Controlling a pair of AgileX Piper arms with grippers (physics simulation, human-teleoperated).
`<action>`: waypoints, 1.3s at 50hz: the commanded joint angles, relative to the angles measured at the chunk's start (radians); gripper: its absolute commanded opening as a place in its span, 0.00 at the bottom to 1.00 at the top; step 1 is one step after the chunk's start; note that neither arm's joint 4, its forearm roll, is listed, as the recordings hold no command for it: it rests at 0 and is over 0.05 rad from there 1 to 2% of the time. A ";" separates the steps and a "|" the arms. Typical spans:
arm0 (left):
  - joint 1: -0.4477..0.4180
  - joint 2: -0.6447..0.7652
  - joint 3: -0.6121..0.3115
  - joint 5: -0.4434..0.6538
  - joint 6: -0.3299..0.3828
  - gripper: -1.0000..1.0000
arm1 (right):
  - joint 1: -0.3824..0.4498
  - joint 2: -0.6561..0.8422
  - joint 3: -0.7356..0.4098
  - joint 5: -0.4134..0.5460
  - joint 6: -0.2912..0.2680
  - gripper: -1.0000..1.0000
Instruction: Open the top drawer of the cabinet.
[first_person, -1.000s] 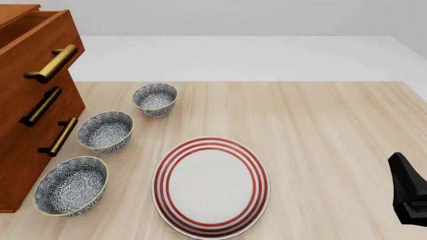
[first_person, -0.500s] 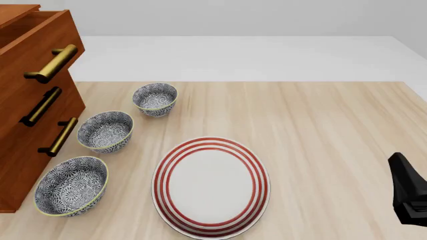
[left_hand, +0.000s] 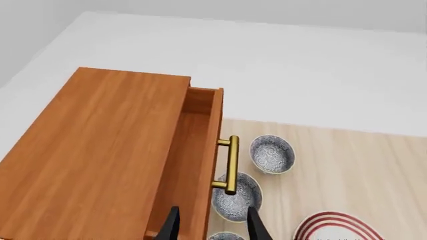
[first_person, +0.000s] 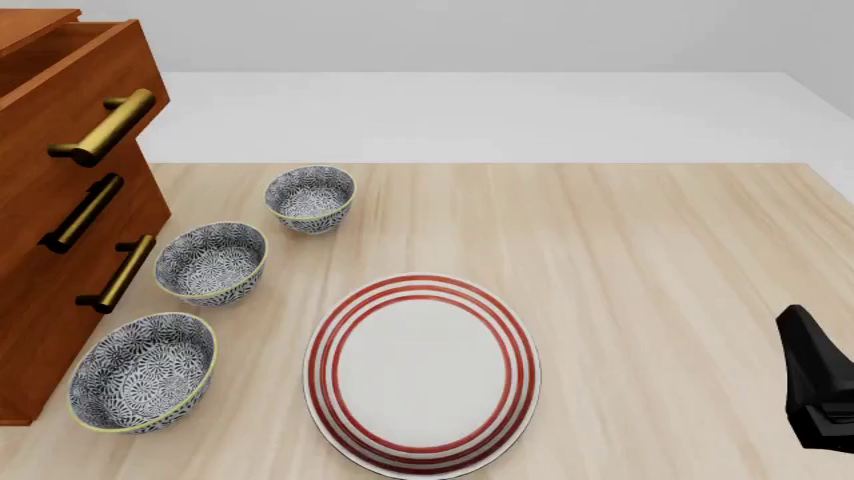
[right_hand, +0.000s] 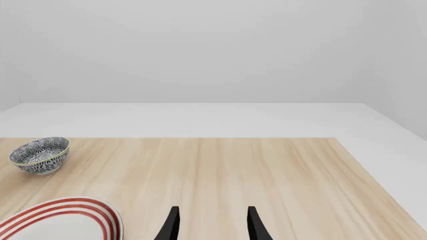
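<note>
The cabinet (first_person: 34, 330) stands at the table's left edge, reddish-brown with three brass bar handles. Its top drawer (first_person: 83, 80) sticks out a little beyond the two lower ones, with its handle (first_person: 107, 126) free. In the left wrist view I look down on the cabinet top (left_hand: 100, 150), the pulled-out top drawer (left_hand: 200, 135) and its handle (left_hand: 231, 165). My left gripper (left_hand: 212, 229) is open and empty, high above the drawer front. My right gripper (right_hand: 212, 225) is open and empty, low over the table's right side.
Three patterned bowls (first_person: 310, 197) (first_person: 210, 262) (first_person: 143, 370) stand in a row in front of the cabinet. A red-ringed white plate (first_person: 422, 372) lies at the table's middle front. The right arm's black body (first_person: 817, 395) shows at the right edge.
</note>
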 joint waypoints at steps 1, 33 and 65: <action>-0.024 0.022 0.037 0.002 -0.034 1.00 | 0.000 0.000 0.000 0.000 0.000 1.00; -0.024 0.107 0.100 -0.075 -0.047 1.00 | 0.000 0.000 0.000 0.000 0.000 1.00; -0.021 0.149 0.114 -0.107 -0.040 1.00 | 0.000 0.000 0.000 0.000 0.000 1.00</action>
